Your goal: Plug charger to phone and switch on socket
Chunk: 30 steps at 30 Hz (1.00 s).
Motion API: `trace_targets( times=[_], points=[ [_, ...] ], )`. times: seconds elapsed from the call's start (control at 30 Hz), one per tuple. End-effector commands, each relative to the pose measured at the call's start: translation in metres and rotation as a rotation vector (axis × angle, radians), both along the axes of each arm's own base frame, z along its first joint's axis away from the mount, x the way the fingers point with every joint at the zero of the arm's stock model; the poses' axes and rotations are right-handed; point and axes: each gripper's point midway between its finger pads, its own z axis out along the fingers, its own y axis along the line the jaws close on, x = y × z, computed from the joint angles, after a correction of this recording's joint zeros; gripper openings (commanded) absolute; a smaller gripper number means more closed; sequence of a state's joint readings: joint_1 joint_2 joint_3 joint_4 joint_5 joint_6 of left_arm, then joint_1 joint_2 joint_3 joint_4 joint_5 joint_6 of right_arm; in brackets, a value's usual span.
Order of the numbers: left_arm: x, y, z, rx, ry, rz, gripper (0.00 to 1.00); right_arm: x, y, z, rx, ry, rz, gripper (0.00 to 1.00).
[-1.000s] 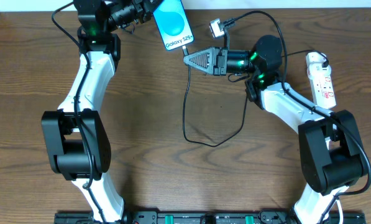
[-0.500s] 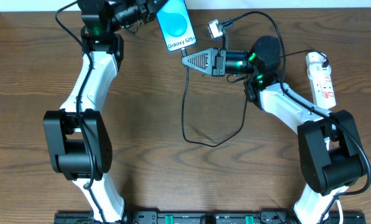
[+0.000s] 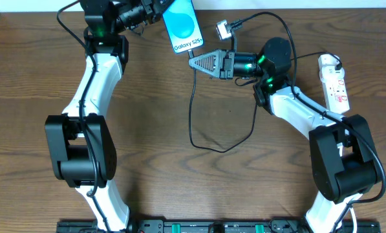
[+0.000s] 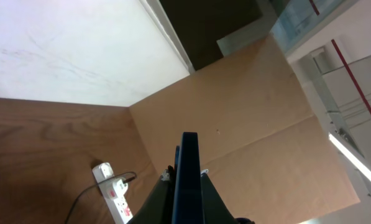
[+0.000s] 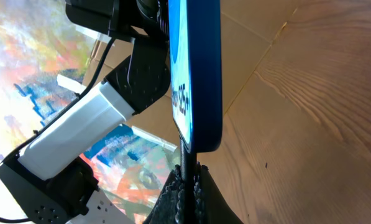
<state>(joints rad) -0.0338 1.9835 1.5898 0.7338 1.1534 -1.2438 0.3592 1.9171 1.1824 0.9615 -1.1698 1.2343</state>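
Left arm at the bench's back edge: the left gripper (image 4: 187, 190) is closed on the phone (image 3: 183, 26), clamping its far end and holding it raised and tilted, blue screen towards the overhead camera; in the left wrist view it appears edge-on between the fingers. Centre: the right gripper (image 3: 194, 63) is closed tight on the charger (image 3: 191, 110) just behind its connector tip, which meets the phone's lower edge; whether the tip is fully seated cannot be told. Below the grip the black cable hangs and loops across the middle of the bench (image 3: 154, 142). Right: the socket (image 3: 333, 81) lies flat near the back right corner, well apart from both grippers.
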Motion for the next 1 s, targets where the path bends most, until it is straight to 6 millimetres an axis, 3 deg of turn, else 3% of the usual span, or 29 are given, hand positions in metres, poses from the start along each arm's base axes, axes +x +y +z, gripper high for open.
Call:
trace_targets(
  times=[0.0, 0.1, 0.17, 0.23, 0.27, 0.3, 0.47, 0.6, 0.7, 0.77, 0.97],
  points=[
    [-0.027, -0.017, 0.007, 0.034, -0.046, -0.125, 0.08, 0.02, -0.003, 0.01, 0.031, -0.028, -0.117, 0.01],
    [-0.028, -0.017, 0.007, 0.035, -0.046, -0.13, 0.07, 0.019, -0.002, 0.01, 0.03, -0.028, -0.113, 0.16],
    [-0.027, -0.016, 0.007, 0.035, -0.046, -0.126, 0.08, 0.018, -0.002, 0.009, 0.028, -0.029, -0.103, 0.4],
    [-0.026, -0.012, 0.007, 0.035, -0.047, -0.12, 0.07, 0.015, -0.002, 0.009, 0.024, -0.035, -0.088, 0.73],
    [-0.024, -0.008, 0.007, 0.036, -0.046, -0.112, 0.08, 0.014, -0.002, 0.008, 0.022, -0.039, -0.082, 0.95],
    [-0.024, -0.007, 0.007, 0.036, -0.046, -0.11, 0.07, 0.014, -0.003, 0.008, 0.021, -0.04, -0.079, 0.99],
    [-0.019, 0.023, 0.005, 0.047, -0.043, -0.081, 0.07, 0.019, -0.013, 0.01, 0.023, -0.055, -0.09, 0.99],
    [-0.014, 0.043, -0.005, 0.045, 0.031, -0.058, 0.07, 0.036, -0.029, 0.009, 0.024, -0.039, -0.161, 0.99],
    [-0.009, 0.055, -0.014, 0.038, 0.103, -0.036, 0.07, 0.052, -0.041, -0.004, -0.004, 0.042, -0.225, 0.99],
    [-0.008, 0.059, -0.018, 0.044, 0.112, -0.026, 0.07, 0.06, -0.046, -0.018, -0.039, 0.092, -0.26, 0.99],
    [-0.002, 0.064, -0.044, 0.103, 0.129, 0.018, 0.07, 0.074, -0.066, -0.103, -0.298, 0.268, -0.406, 0.99]
  ],
)
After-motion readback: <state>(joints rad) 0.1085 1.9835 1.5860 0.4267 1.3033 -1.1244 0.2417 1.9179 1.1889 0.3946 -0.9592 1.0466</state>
